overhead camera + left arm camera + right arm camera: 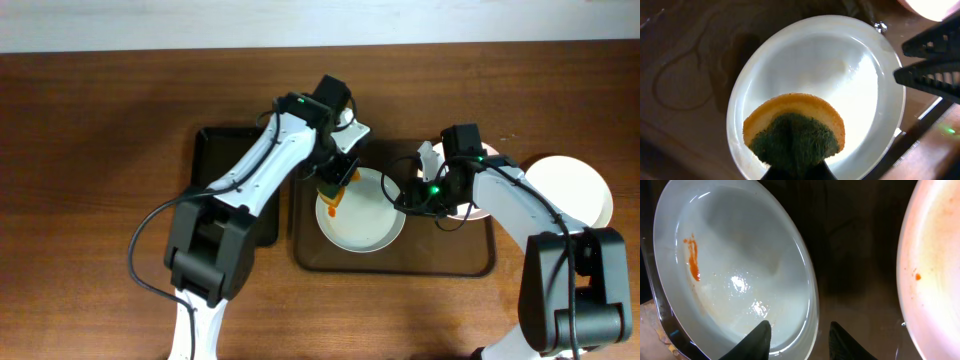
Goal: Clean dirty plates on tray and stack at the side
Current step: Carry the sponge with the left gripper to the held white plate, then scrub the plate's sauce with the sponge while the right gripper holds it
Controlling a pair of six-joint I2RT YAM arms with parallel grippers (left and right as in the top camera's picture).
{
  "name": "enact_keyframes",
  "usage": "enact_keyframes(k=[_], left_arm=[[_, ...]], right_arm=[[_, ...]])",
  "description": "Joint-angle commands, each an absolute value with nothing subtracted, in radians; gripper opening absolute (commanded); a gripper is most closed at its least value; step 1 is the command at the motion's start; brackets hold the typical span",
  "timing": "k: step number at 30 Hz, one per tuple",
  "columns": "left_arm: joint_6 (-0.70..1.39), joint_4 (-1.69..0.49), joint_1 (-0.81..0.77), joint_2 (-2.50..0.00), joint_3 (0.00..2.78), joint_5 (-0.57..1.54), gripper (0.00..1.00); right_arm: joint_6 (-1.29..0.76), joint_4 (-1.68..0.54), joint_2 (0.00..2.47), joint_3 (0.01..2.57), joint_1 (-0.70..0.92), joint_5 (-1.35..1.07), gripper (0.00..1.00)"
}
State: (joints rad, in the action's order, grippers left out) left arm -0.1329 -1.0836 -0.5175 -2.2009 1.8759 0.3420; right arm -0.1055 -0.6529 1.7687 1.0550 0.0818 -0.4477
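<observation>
Presently the glossy white plate sits in the dark brown tray, one orange-red smear inside. We note the left gripper clamped on a rough green-and-orange sponge upon it. The right gripper straddles its rim, jaws parted, with a second plate beside.

The sponge is cut off by the left wrist view's bottom edge. The second dirty plate is cropped by the right wrist view's right edge and is largely hidden overhead beneath the right arm.
</observation>
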Motion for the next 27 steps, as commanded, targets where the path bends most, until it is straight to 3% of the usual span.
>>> enact_keyframes(k=[1,5,7,8,9,12,19,20,21,24,27], left_arm=[[-0.118,-1.058,-0.525,-2.245,1.899,0.290,0.00],[-0.118,-1.042,-0.525,-2.300,1.899,0.220,0.00],[-0.118,-1.031,-0.525,-2.318,1.899,0.220,0.00],[-0.118,-1.028,-0.525,-2.321,1.899,0.220,0.04],[-0.118,-1.025,-0.525,-2.325,1.899,0.220,0.08],[-0.118,-1.025,-0.526,-2.337,1.899,0.219,0.17],[-0.118,-1.056,-0.525,-2.345,1.898,0.219,0.28],[-0.118,-1.071,-0.525,-2.345,1.898,0.219,0.28],[-0.118,-1.085,-0.525,-2.345,1.898,0.219,0.28],[-0.118,-1.108,-0.525,-2.345,1.903,0.218,0.29],[-0.118,-1.137,-0.525,-2.345,1.920,0.186,0.28]], right_arm=[[-0.104,-0.656,1.774,1.072,0.086,-0.460,0.39],[-0.104,-0.659,1.774,1.072,0.086,-0.460,0.39],[-0.104,-0.659,1.774,1.071,0.086,-0.460,0.33],[-0.104,-0.659,1.774,1.071,0.086,-0.460,0.32],[-0.104,-0.659,1.774,1.069,0.086,-0.460,0.28],[-0.105,-0.654,1.774,1.058,0.087,-0.460,0.04],[-0.106,-0.631,1.774,1.043,0.134,-0.390,0.04],[-0.113,-0.632,1.774,1.043,0.140,-0.363,0.06],[-0.113,-0.631,1.774,1.043,0.147,-0.352,0.17],[-0.120,-0.627,1.774,1.046,0.150,-0.352,0.32],[-0.120,-0.628,1.774,1.048,0.150,-0.350,0.27]])
